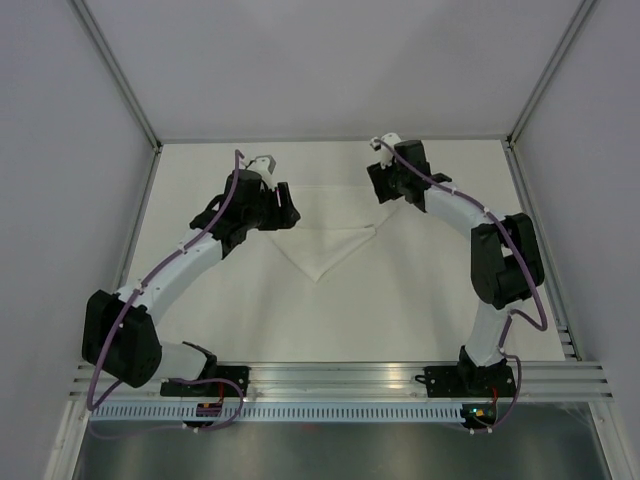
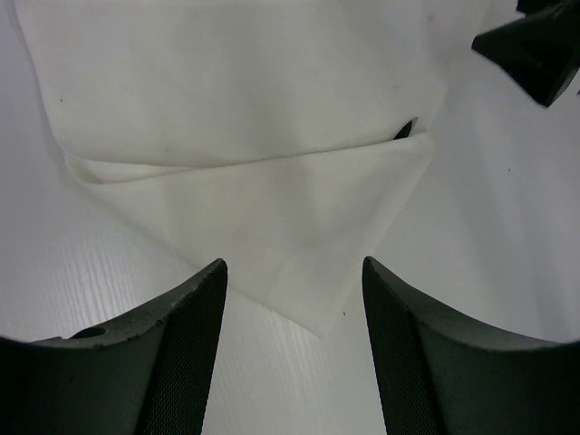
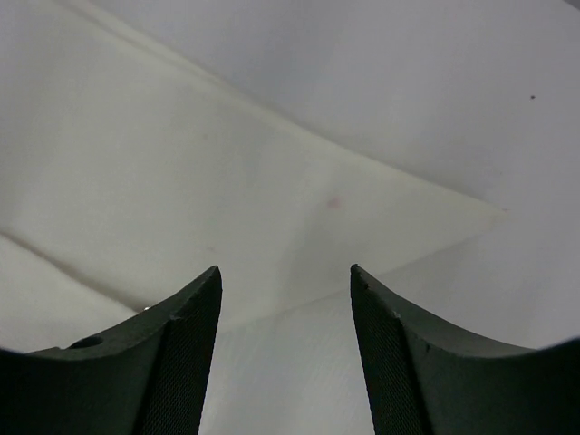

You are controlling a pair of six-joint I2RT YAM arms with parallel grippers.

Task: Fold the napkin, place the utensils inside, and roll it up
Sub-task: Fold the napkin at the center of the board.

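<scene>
The white napkin [image 1: 325, 245] lies folded on the table, a triangle with its tip toward the arms and a fold line across it. In the left wrist view the napkin [image 2: 272, 208] shows a folded flap with a small dark tip [image 2: 405, 130] poking out at the right end of the fold; what it is cannot be told. No utensils are otherwise in view. My left gripper [image 1: 288, 216] is open and empty at the napkin's left corner [image 2: 294, 264]. My right gripper [image 1: 385, 193] is open and empty at the right corner [image 3: 285, 269], above the napkin's edge [image 3: 272, 199].
White walls and metal frame posts [image 1: 125, 85] enclose the white table [image 1: 420, 300]. A slotted metal rail [image 1: 340, 378] runs along the near edge at the arm bases. The right gripper's black fingers [image 2: 535, 45] show in the left wrist view.
</scene>
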